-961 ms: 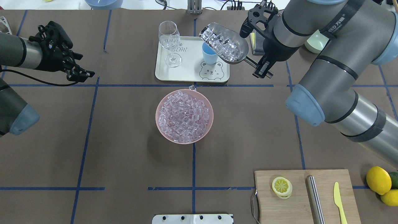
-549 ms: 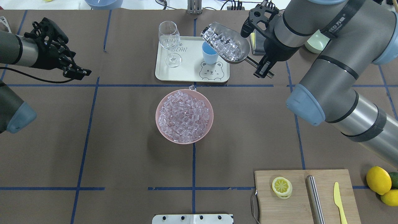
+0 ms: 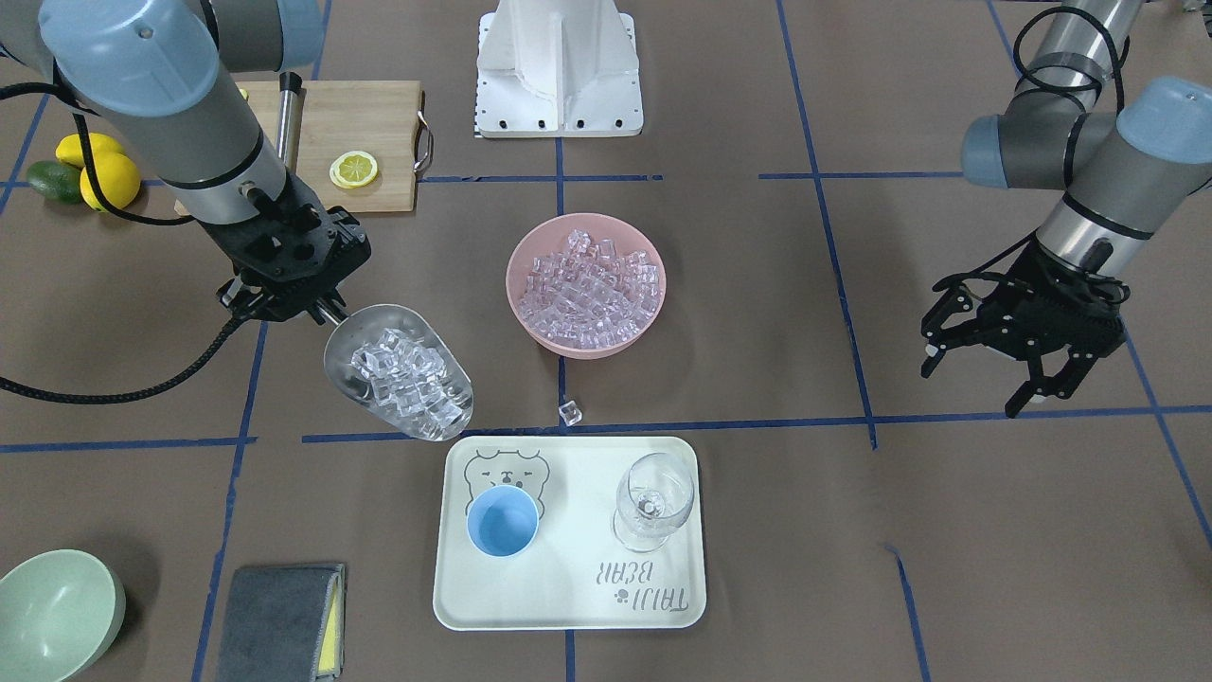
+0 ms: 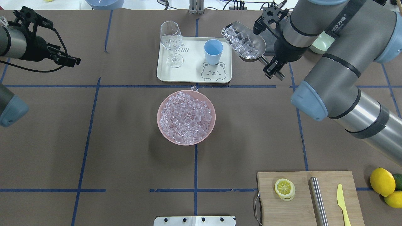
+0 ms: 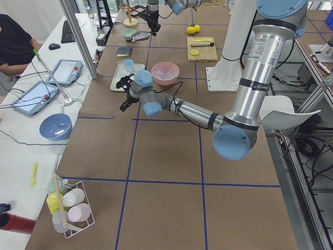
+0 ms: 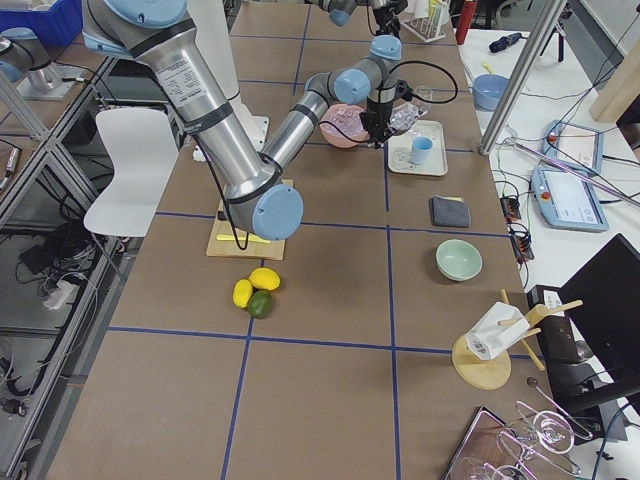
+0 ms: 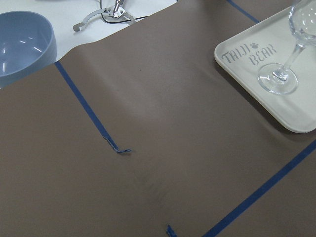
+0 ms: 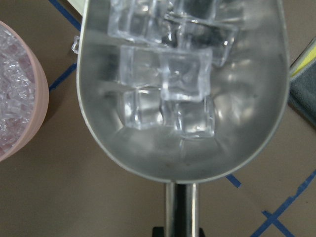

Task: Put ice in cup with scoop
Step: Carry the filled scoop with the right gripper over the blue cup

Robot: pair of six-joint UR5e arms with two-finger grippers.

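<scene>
The right claw (image 3: 320, 309) is clamped on the rod handle of the scoop (image 3: 398, 384), holding it above the table with its trough loaded with ice (image 3: 409, 382). In the front view the scoop's mouth points toward the near corner of the tray (image 3: 578, 578) and stops short of the cup (image 3: 503, 522), which stands upright on the tray beside the glass (image 3: 653, 500). The bowl (image 3: 517, 258) behind the tray is heaped with more ice, and one loose cube (image 3: 569, 411) lies on the table between bowl and tray. The left claw (image 3: 975, 384) hangs well apart from all of these, fingers spread wide and holding nothing. In the overhead view the scoop (image 4: 245, 44) sits off the tray's right edge, beside the cup (image 4: 213, 51) rather than over it, and the right claw (image 4: 272, 66) grips the handle's end. The left claw (image 4: 67, 59) is seen edge-on at the far left. In the left side view the left claw (image 5: 125, 92) hovers near the tray's end. In the right side view the scoop (image 6: 405, 118) is raised just behind the cup (image 6: 422, 150). The left wrist view shows the tray (image 7: 237, 66) corner and the glass (image 7: 276, 79) foot, with no fingers in frame. The right wrist view looks down the handle into the scoop (image 8: 182, 158), where the ice (image 8: 182, 79) is piled toward the mouth. The bowl (image 8: 37, 98) rim is at the left edge of that view.
</scene>
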